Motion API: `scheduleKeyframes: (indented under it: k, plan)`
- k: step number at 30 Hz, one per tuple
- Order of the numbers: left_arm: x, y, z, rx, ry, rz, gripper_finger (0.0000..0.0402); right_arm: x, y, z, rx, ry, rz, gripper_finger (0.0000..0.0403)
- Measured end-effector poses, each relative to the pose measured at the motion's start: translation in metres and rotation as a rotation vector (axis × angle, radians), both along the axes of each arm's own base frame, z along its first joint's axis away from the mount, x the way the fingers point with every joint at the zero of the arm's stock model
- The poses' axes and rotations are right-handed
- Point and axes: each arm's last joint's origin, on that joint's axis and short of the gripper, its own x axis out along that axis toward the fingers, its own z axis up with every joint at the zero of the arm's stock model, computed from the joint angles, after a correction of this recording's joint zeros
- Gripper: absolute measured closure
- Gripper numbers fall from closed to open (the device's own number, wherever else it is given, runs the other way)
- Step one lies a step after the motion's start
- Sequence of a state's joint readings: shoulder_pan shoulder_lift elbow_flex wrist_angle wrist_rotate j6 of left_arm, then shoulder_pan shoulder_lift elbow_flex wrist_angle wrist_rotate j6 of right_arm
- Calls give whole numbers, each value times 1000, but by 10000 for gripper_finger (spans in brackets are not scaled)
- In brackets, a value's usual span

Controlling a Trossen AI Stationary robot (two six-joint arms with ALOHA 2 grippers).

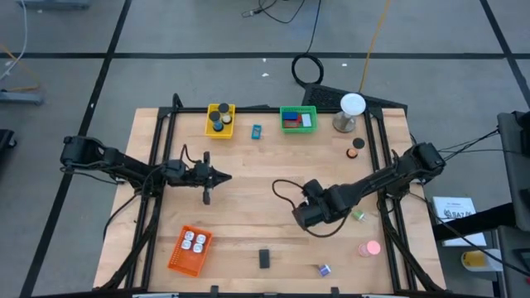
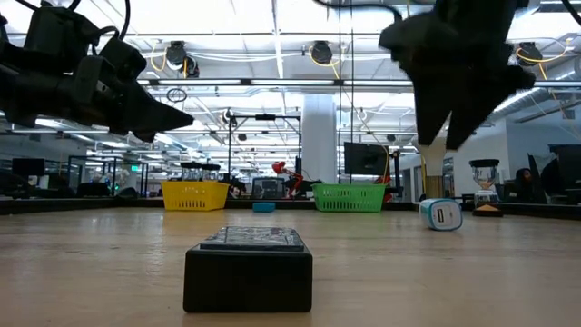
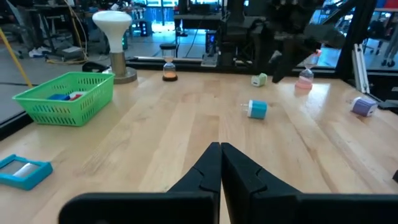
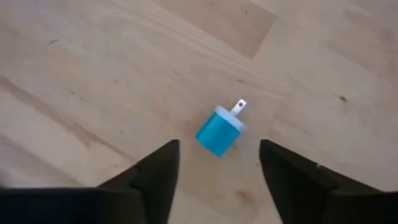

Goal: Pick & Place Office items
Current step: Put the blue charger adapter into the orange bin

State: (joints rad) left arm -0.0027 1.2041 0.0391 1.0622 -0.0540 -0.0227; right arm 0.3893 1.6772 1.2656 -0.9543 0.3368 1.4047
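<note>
Left hand (image 1: 222, 175): fingers pressed together, empty, waiting over the left half of the surface (image 1: 248, 207).
Blue charger (image 4: 220, 131): lying on bare wood mid-surface, prongs pointing away from the right hand, between its fingers.
Right hand (image 4: 217, 165): spread wide, empty, poised above the charger.
Advice: descend straight, keep the charger centred, close on its flat sides.

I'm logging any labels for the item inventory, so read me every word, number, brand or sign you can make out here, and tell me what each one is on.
No text can be read in any view.
White sheet on the floor right of the table: printed lines, too small to read.
Blue charger plug below the right gripper's open jaws: no marking visible.
Black block at the table's near edge: no label visible.
</note>
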Motion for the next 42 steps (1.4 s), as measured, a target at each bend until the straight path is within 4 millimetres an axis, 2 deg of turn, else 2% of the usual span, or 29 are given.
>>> scheduleKeyframes:
  k: [4,7,14,22,25,29,35,38,42]
  plan:
    - [0,0,-1,-9,14,1,382,-5,-1,-27,47,-18,-15,137]
    - [0,0,-1,-9,13,1,384,-9,-3,-47,84,-45,-14,126]
    - [0,0,-1,-9,12,2,398,-24,-9,-70,83,6,-16,149]
    - [0,0,-1,-11,11,18,383,-31,-11,-71,64,52,-16,195]
    - [0,1,-1,-10,11,28,391,-32,-12,-64,74,31,-15,190]
    - [0,1,-1,-10,11,28,399,-32,-12,-56,84,-15,-11,163]
    - [0,1,-1,-10,11,29,382,-24,-10,-54,62,-107,22,133]
    - [0,1,-1,-11,12,29,386,-22,-12,-60,44,-83,20,138]
    - [0,1,-1,-11,12,29,398,-22,-12,-68,19,-59,26,170]
